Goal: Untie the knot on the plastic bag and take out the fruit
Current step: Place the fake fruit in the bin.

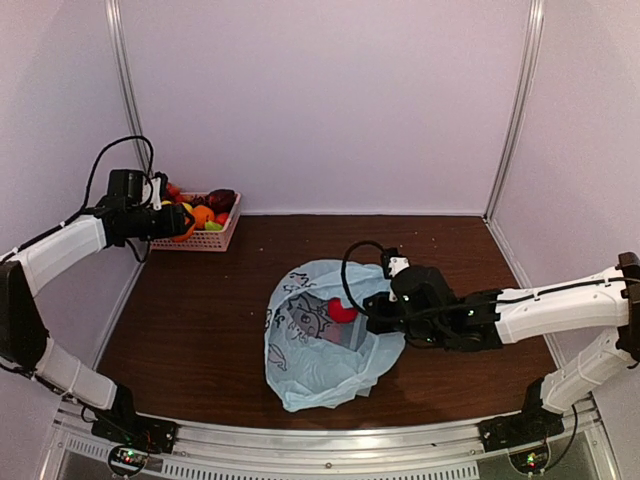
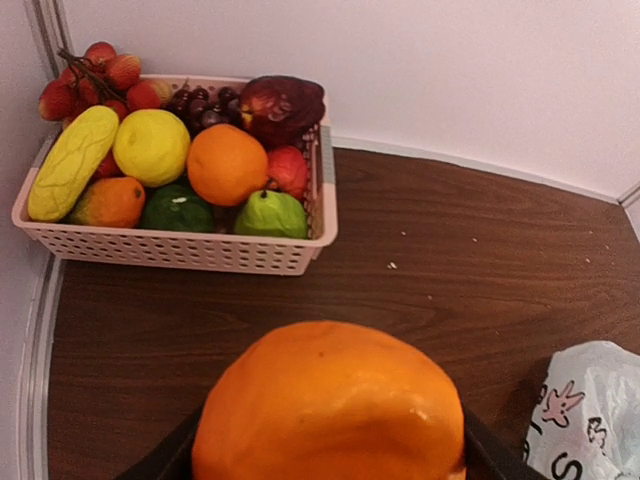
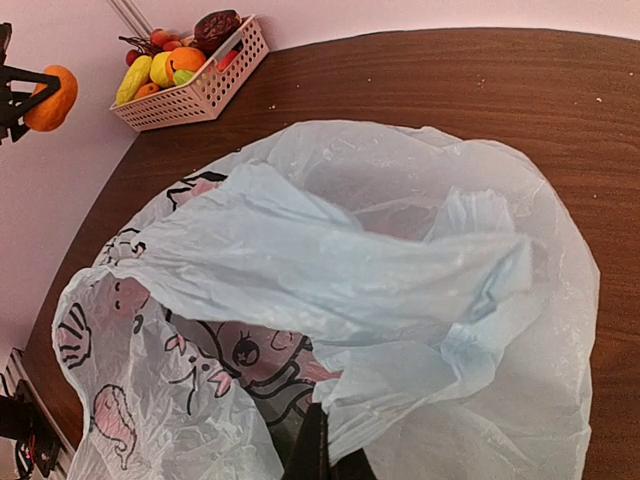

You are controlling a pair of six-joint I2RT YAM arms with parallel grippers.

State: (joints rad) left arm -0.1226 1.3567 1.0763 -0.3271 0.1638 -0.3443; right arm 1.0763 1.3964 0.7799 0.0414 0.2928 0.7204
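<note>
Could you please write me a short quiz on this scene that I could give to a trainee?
1. True or false: the left gripper holds an orange fruit.
2. What does the right gripper pinch? A a towel, B the plastic bag, C nothing.
3. Fill in: the toy piece showing inside the bag is ___.
Key: 1 true; 2 B; 3 red.

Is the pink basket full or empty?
Full. The basket is heaped with fruit up past its rim.
</note>
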